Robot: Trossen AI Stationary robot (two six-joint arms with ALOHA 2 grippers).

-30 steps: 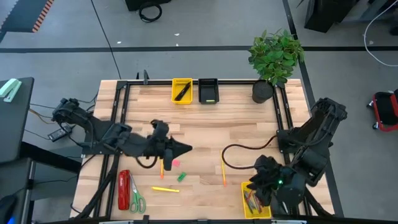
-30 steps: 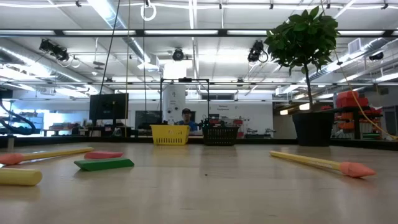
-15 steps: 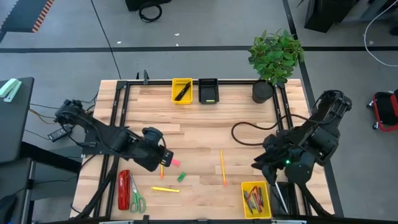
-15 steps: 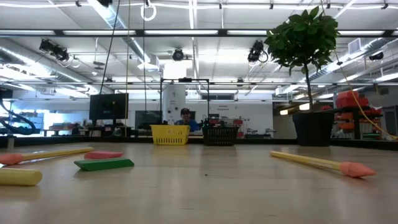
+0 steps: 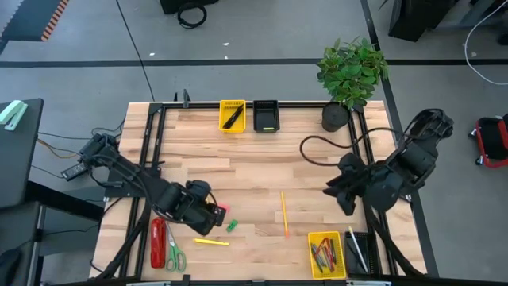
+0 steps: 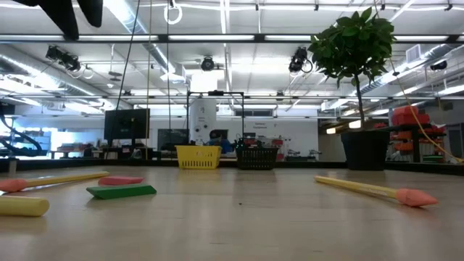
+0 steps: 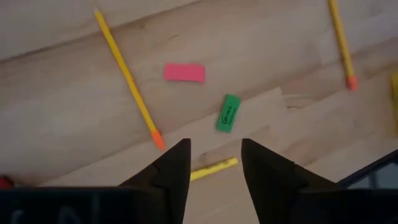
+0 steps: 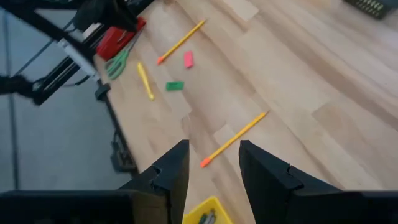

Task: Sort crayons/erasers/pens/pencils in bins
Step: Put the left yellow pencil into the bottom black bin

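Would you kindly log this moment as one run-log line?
left gripper: open, empty, above green eraser | right gripper: open, empty, above orange-tipped yellow pencil | pink eraser: on table

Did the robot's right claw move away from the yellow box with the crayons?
Yes. The right gripper was over the yellow bin of crayons; now it's farther up the table, toward the plant.

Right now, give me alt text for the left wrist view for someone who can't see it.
The left gripper, open and empty, hovers over a wooden table above a green eraser and a pink eraser. Two orange-tipped yellow pencils flank them, and a yellow stick shows between the fingers.
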